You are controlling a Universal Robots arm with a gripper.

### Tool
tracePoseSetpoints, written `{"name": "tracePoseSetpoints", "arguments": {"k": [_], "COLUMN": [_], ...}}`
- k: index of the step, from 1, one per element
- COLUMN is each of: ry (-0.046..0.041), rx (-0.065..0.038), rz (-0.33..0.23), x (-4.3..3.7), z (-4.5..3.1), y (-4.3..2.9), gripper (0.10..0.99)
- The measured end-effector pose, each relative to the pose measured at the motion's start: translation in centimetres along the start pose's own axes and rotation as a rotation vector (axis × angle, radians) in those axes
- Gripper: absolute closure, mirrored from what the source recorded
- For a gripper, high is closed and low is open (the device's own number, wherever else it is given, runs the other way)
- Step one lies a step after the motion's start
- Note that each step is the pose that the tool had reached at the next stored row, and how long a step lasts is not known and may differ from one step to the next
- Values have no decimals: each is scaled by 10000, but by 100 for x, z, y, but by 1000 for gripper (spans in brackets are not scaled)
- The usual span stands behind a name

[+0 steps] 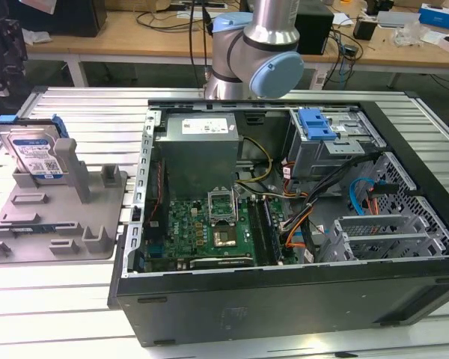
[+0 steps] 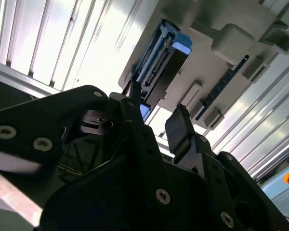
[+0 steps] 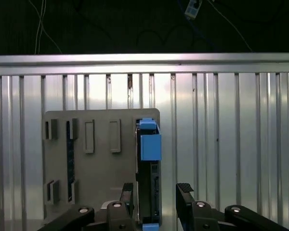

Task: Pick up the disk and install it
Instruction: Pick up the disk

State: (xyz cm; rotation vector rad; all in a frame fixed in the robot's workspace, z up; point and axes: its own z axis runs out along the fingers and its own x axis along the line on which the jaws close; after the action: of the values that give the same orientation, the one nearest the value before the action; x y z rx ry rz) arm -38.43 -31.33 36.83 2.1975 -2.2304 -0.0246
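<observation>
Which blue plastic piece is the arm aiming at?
The disk upright in the grey stand, outside the computer: the open end effector is lined up with it. The blue clip sits inside the computer.

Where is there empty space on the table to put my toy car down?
The slatted table is bare between the grey tray and its near edge, and between the tray and its far edge. Inside the computer case it is crowded with boards and cables, and the disk stands in the tray.
</observation>
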Motion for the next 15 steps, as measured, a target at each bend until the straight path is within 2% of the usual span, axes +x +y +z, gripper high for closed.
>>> {"name": "tracePoseSetpoints", "arguments": {"k": [6, 15], "ry": [-1, 3], "rx": [52, 58], "rz": [1, 120], "x": [2, 2], "z": [18, 32], "y": [138, 149], "gripper": [604, 604]}}
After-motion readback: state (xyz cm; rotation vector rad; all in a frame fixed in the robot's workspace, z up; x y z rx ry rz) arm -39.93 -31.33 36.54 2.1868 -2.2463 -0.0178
